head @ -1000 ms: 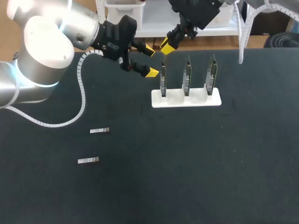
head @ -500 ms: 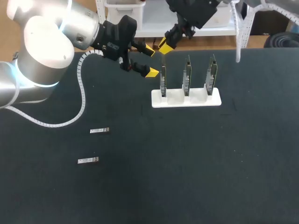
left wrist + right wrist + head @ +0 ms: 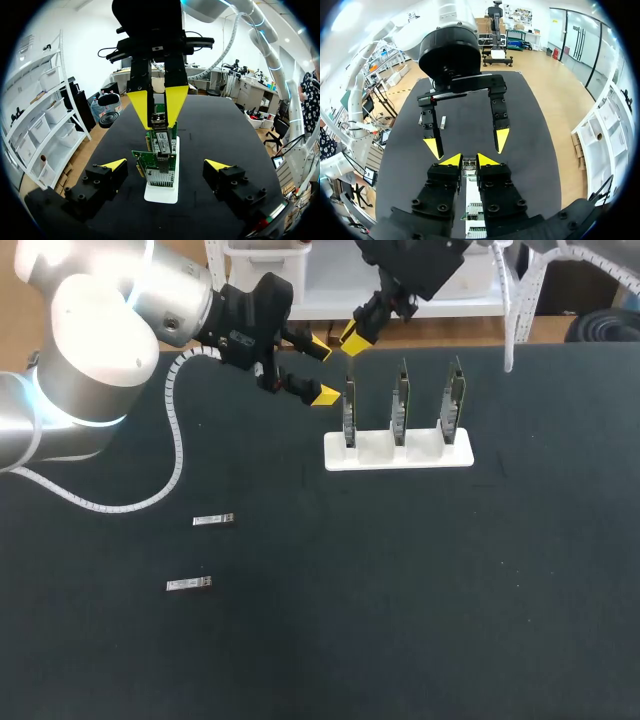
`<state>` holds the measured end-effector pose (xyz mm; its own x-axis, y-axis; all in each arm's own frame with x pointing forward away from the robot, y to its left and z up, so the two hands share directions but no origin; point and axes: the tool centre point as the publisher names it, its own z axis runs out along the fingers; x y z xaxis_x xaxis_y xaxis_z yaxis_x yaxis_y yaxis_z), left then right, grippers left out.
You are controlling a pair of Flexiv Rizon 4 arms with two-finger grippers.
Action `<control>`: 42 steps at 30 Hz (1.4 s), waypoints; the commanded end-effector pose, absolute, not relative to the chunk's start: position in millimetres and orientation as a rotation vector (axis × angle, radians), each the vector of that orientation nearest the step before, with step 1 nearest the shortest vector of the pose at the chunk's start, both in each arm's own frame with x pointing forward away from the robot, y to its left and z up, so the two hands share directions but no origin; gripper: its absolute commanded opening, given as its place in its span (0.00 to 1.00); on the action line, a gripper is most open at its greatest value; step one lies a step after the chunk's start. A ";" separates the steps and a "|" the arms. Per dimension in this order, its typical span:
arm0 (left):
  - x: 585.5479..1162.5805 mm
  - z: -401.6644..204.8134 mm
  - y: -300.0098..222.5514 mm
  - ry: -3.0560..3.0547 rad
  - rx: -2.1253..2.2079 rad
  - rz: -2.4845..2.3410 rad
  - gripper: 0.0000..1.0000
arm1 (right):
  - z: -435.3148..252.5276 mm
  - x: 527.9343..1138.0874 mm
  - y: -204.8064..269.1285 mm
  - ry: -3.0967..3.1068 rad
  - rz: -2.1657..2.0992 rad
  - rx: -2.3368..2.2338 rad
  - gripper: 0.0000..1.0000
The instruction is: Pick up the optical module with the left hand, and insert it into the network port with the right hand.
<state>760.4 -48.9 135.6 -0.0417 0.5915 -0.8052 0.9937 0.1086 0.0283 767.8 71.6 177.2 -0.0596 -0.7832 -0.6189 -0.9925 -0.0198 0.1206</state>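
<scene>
One optical module (image 3: 159, 120) sits pinched in right end effector (image 3: 468, 160).

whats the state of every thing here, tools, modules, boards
left tool: open, empty
right tool: shut on a module, over the end board nearest the left tool
spare modules: two, lying flat on the table, apart
boards: three, upright in the white stand

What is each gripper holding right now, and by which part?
The right gripper holds an optical module, pinched by its two sides between the yellow tips, above the end network card. The left gripper is open, holding nothing.
</scene>
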 end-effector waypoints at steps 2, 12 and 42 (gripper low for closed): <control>762.2 135.3 -49.3 1.714 1.563 -0.759 1.00 | 177.0 768.6 72.4 1.887 0.771 -1.855 0.00; 762.2 135.3 -49.3 1.714 1.563 -0.759 1.00 | 175.9 769.2 73.7 1.884 0.755 -1.880 0.00; 762.2 135.3 -49.3 1.714 1.563 -0.759 1.00 | 168.6 767.8 72.8 1.888 0.728 -1.881 0.00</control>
<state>760.4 -48.9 135.6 -0.0417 0.5915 -0.8053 0.9937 0.1086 0.0283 769.1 73.4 172.3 -0.0368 -0.8026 -0.5954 -0.9946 -0.0286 0.0999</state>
